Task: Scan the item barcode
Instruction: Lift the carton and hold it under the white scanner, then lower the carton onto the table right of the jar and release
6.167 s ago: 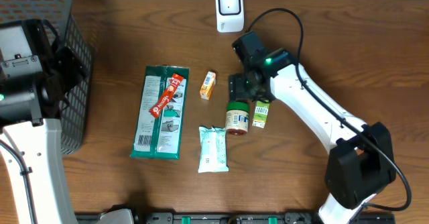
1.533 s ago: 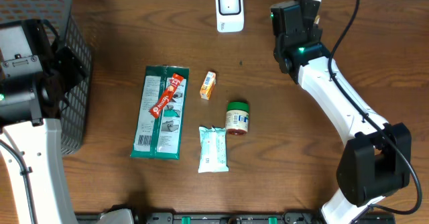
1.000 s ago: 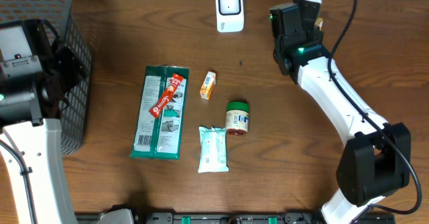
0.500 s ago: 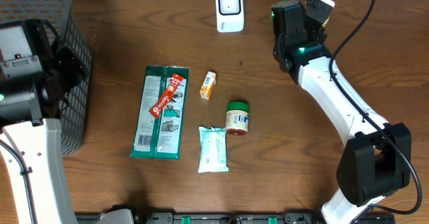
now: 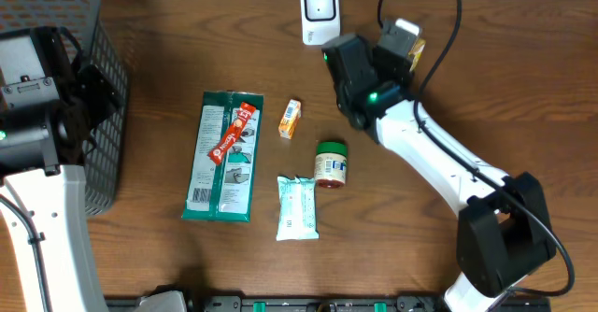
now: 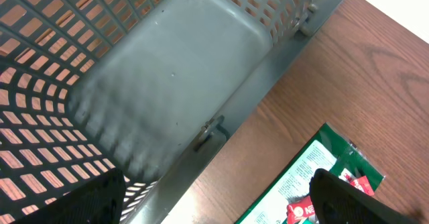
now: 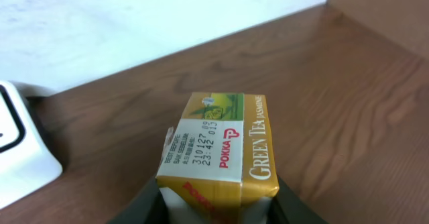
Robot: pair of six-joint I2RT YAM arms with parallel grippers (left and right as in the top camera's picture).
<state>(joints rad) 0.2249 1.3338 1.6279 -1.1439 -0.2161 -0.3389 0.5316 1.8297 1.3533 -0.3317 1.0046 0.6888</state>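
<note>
We start with the brown wooden bench (image 5: 168, 41), which carries everything. At its left edge stands the grey plastic mesh basket (image 5: 103, 88), and the left claw (image 6: 224, 200) hangs over the basket's rim with its fingers spread wide apart and nothing between them.

Near the middle lies the flat green foil packet (image 5: 221, 158), with a red sachet (image 5: 232, 133) resting on its upper end. Just right of the packet's lower end we see a white soft pack of wipes (image 5: 297, 207). The white box-shaped scanner (image 5: 320, 11) stands at the back edge.

The item in hand is a small yellow-and-white drink carton (image 7: 218, 143), held up over the back of the bench, to the right of the scanner and apart from it. Its long side reads "GREEN TEA JASMINE". The white panel turned toward the wrist camera carries a printed date stamp and the red word "POKKA", and a green leafy picture shows on the far end. The right claw (image 7: 218, 210) is partly closed and clamped on this carton, one dark finger pressed against each side of its lower end.

Smaller still, a green-lidded round jar (image 5: 331, 163) lies on its side beside the wipes, and a little orange box (image 5: 291, 119) lies near the packet's upper right corner.
</note>
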